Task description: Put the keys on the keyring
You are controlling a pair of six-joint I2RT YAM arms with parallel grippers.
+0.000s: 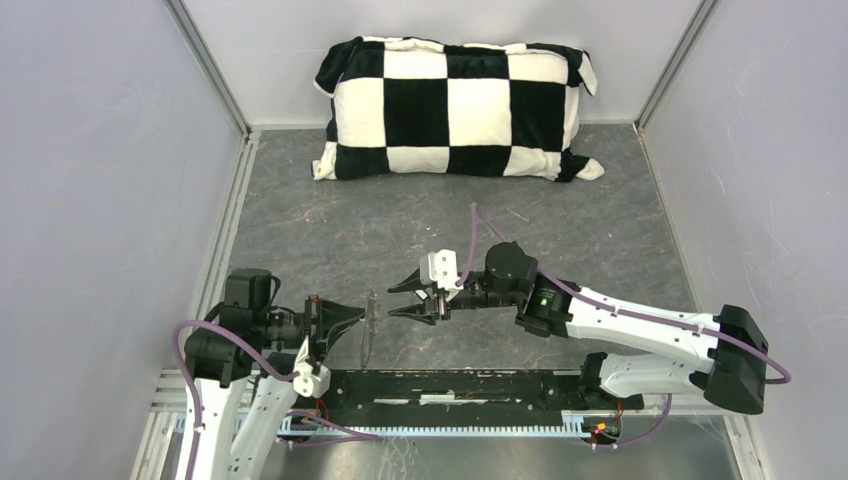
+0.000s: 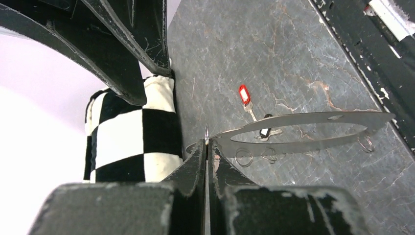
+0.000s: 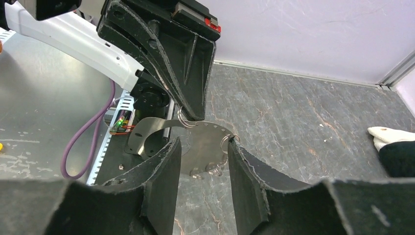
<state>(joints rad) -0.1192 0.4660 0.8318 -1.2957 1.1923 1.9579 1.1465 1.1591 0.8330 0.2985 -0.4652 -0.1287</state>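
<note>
The keyring (image 2: 313, 118) is a thin grey metal loop with small wire rings (image 2: 243, 157) hanging from its lower arc. My left gripper (image 2: 207, 145) is shut on its near edge and holds it upright above the floor; in the top view the gripper (image 1: 350, 322) holds the keyring (image 1: 367, 328) edge-on. The red key (image 2: 243, 94) and the black key with a white face (image 2: 265, 131) lie on the floor beyond the loop. My right gripper (image 3: 203, 147) is open and empty, facing the keyring (image 3: 208, 142) just short of it. In the top view the right gripper (image 1: 403, 299) hides the keys.
A black-and-white checked pillow (image 1: 455, 105) lies against the back wall. A black rail (image 1: 450, 390) runs along the near edge between the arm bases. Grey walls close in the left and right sides of the stone-patterned floor (image 1: 560, 210).
</note>
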